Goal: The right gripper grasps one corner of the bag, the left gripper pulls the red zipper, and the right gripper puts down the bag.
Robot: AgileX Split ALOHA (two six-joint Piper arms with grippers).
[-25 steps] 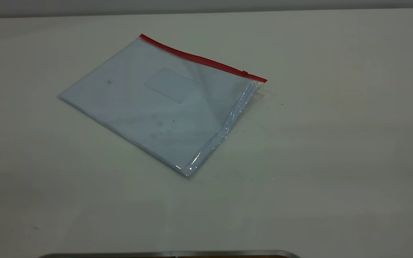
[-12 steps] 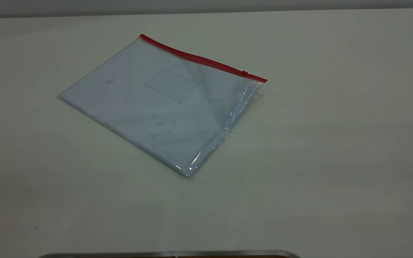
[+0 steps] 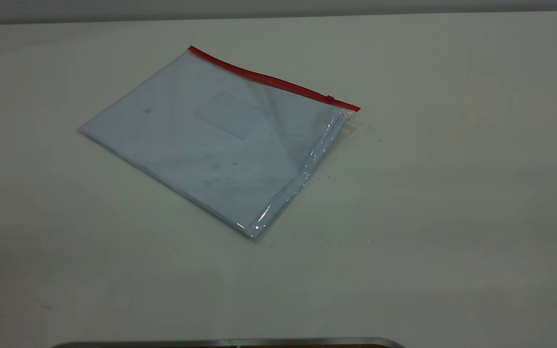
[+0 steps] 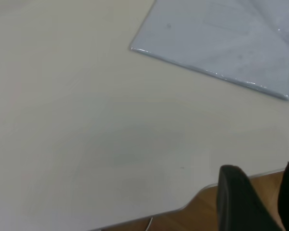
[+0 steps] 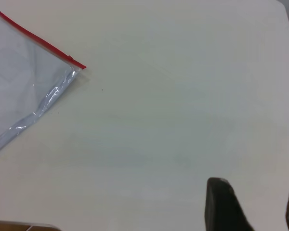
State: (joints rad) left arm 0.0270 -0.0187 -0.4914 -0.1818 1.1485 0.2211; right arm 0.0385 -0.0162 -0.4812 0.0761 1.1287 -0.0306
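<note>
Change: nothing has moved since a second ago.
Bag (image 3: 215,145): flat on table (image 3: 452,193), zipper (image 3: 271,79) shut (slider (image 3: 329,98) by corner (image 3: 351,110)).
Left gripper (image 4: 267,187): spread, well apart.
Right gripper (image 5: 260,202): spread, empty.
Progress: nothing done yet.

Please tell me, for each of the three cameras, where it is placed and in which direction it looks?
Exterior view: high, facing down at the table and the bag; no arm shows.
Left wrist view: on the left arm, looking over the table edge; the left gripper, open, shows.
Right wrist view: on the right arm, above bare table; the right gripper, open, shows.
All three share the bag.
</note>
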